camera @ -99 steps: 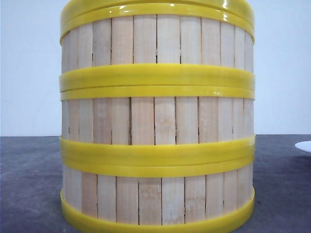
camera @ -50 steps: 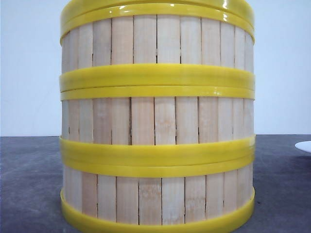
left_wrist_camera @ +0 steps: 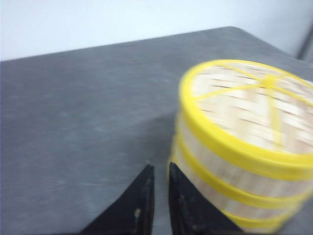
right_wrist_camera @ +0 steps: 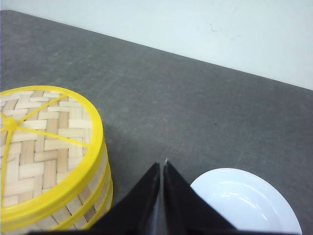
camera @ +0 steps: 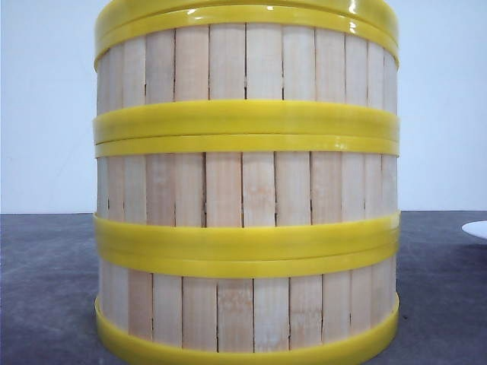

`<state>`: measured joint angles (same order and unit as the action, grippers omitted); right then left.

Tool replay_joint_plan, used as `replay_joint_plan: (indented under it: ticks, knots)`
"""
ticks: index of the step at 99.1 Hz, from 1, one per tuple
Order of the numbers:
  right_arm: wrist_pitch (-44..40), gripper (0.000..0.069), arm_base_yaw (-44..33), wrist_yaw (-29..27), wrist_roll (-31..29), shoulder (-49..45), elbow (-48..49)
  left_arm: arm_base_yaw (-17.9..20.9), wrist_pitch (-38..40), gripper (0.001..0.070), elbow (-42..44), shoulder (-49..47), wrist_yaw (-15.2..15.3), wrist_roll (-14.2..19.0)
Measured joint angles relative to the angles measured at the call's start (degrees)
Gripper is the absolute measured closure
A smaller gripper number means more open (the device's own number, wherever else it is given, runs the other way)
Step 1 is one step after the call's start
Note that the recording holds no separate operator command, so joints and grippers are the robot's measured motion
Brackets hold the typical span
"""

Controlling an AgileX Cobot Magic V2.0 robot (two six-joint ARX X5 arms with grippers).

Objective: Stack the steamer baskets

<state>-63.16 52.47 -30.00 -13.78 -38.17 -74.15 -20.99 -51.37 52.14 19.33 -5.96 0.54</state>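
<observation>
Nothing is seen to have moved since the earlier front views: the stack fills the frame exactly as before.

Item: three round shallow steamer baskets (camera: 245, 186) with walls of pale vertical wooden slats and thick glossy yellow rims, stacked one upon another into a single upright column. Three slatted bands are shown in the front view, separated by doubled yellow bands where rim meets rim. The long axis of the column is vertical; the walls are seen straight, with no lean. The slats are matt, lightly grained and narrowly gapped; the rims are smooth and reflective.

Top: a flat round lid of pale herringbone-woven strips (right_wrist_camera: 34, 147), edged in yellow and crossed by thin yellow spokes from a central hub, is seated on the uppermost basket. It is rendered blurred in the left wrist view.

Support: a dark grey, finely mottled matt tabletop (right_wrist_camera: 195, 103), on which the stack is stood. A plain pale wall is seen behind it.

Adjacent: a glossy white round plate (right_wrist_camera: 247, 203), laid on the tabletop near the stack, to its right in the front view, not touching it.

Left black gripper (left_wrist_camera: 159, 169): fingers brought nearly together with only a narrow slit between the tips, nothing held, placed just beside the stack's wall.

Right black gripper (right_wrist_camera: 162, 165): fingers pressed almost together, nothing held, placed between the stack and the plate.
</observation>
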Motion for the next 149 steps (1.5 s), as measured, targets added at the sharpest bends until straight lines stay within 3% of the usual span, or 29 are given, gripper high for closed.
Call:
replay_joint_plan:
  ticks: [13,29,49,63,86,112,149]
  knots:
    - [0.00,0.0683,0.00,0.00,0.00,0.00,0.00,6.60,4.48,0.0682,-4.39,-1.75,0.04,-2.03]
    - [0.00,0.0683,0.00,0.00,0.00,0.00,0.00,14.34,16.24,0.0682,-17.88,-6.91,0.04,-2.89]
    - [0.00,0.0683,0.00,0.00,0.00,0.00,0.00,19.71,31.95,0.0682,-33.92,-14.69,0.28,-1.99]
    - [0.00,0.0683,0.00,0.00,0.00,0.00,0.00,20.63,36.57,0.0682,-41.42,-16.17,2.01,-1.33]
    - [0.00,0.0683,0.00,0.00,0.00,0.00,0.00,20.61,36.87,0.0682,-48.68,-17.20,4.31,1.03]
    - [0.00,0.0683,0.02,0.00,0.00,0.00,0.00,20.41,40.85,0.0682,-50.23,-19.08,5.55,2.32]
    - [0.00,0.0683,0.02,0.00,0.00,0.00,0.00,19.82,40.87,0.0682,-50.27,-19.08,5.86,2.69]
